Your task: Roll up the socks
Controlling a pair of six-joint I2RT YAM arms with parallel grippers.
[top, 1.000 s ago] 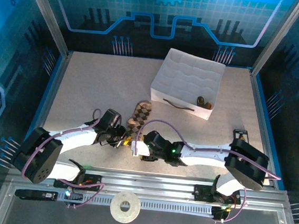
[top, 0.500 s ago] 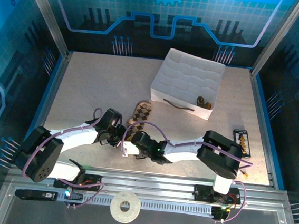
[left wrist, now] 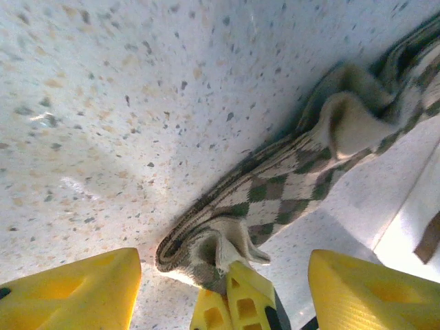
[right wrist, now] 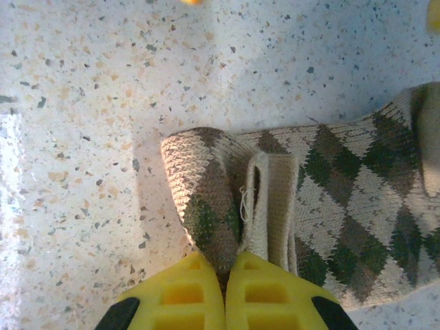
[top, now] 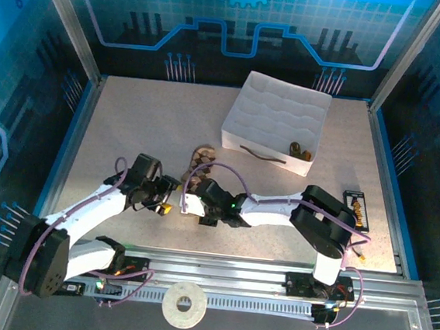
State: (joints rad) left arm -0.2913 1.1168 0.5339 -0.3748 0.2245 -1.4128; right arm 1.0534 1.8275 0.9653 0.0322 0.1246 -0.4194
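Observation:
A brown-and-tan diamond checked sock (left wrist: 289,185) lies on the speckled table, stretching up and right from its folded end. My right gripper (right wrist: 225,260) is shut on that folded end, its yellow fingers (left wrist: 237,302) pinching the fabric where it doubles over. My left gripper (left wrist: 223,265) stands open, one finger on each side of the folded end and touching nothing. In the top view the checked sock (top: 203,157) sits mid-table, with the left gripper (top: 166,203) and right gripper (top: 191,201) close together at its near end.
A white quilted box (top: 274,131) stands at the back right with small brown things (top: 299,149) in its near corner. A black device (top: 354,209) lies near the right edge. A white ring (top: 183,306) rests on the front rail.
My right gripper has moved left and shut on the sock's folded end. My left gripper let go, opened and drew back to the left. The sock's near part has bunched up.

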